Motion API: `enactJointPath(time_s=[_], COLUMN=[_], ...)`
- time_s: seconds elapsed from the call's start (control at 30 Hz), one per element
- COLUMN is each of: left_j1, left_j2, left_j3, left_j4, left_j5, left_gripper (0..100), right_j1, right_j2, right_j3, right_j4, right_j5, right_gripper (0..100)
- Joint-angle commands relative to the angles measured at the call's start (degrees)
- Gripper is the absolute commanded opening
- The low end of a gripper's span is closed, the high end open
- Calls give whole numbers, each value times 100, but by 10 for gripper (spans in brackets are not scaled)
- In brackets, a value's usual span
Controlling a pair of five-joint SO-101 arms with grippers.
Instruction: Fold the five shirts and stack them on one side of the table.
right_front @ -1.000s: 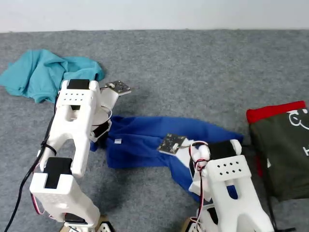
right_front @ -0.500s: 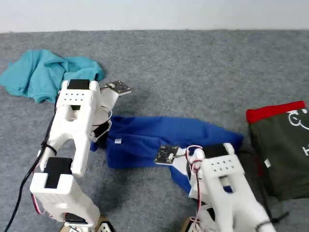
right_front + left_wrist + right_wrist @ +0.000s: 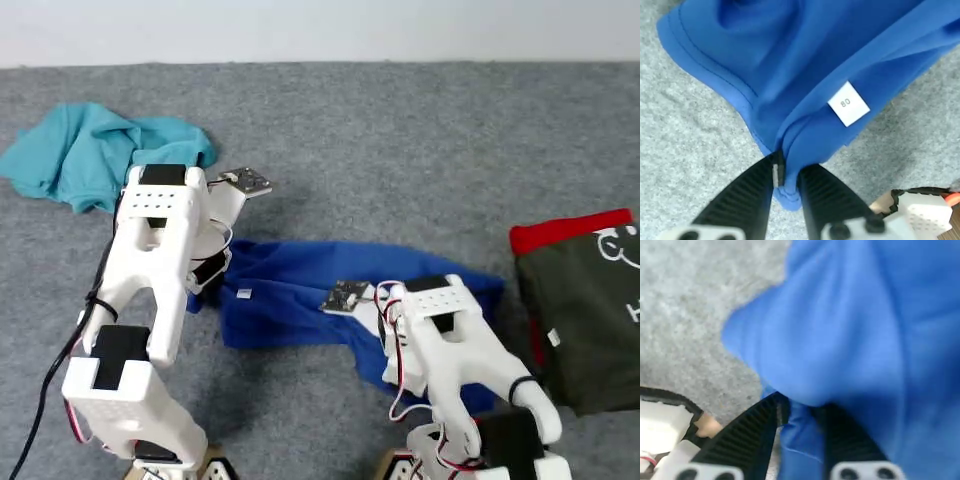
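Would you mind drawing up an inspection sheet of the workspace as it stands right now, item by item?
Surface: grey table cover, fuzzy in texture, no stains seen.
Job's things: blue shirt spread unfolded between the arms; teal shirt crumpled at the far left corner; dark green shirt lying flat at the right edge over a red shirt.
Clutter: nothing seen.
Grippers: left gripper shut on the blue shirt's hem; right gripper closing on a fold of the same shirt.
Cables: black cable running down beside the left arm; red and white wires looped on the right arm.
Surroundings: pale wall along the far edge.
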Motion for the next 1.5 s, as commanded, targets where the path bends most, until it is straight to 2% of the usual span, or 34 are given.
enactJointPath(time_s=[0.0,0.23,0.5,0.8,0.87,1.03,1.1,1.23,1.37,1.47], left_j1=[0,0,0,0,0,0,0,0,0,0], left_j2=[-290,-290,-290,-290,-290,-290,-290,-290,-290,-290], left_j3=[-13,-13,-13,-13,-13,-13,-13,-13,-13,-13], left_j4=[-9,-9,-9,-9,-9,-9,-9,-9,-9,-9], left_j5=[-35,-35,-35,-35,-35,-35,-35,-35,-35,-35], left_gripper=[13,13,13,13,13,13,13,13,13,13], right_j1=[-40,-40,-13,1499,1560,1560,1569,1253,268,-426], right_j2=[-382,-2044,-2756,-2721,-2721,-2721,-2721,-2721,-2756,-2721], right_j3=[-448,-1714,-2338,-3859,-3851,-3385,-3138,-2831,-2655,-2040], right_j4=[602,2132,2774,2712,2721,2519,2290,2484,3415,3363], right_j5=[-62,-62,-229,-897,-1090,-1582,-1802,-1785,-1116,-1046], right_gripper=[54,15,14,20,46,214,217,209,209,209])
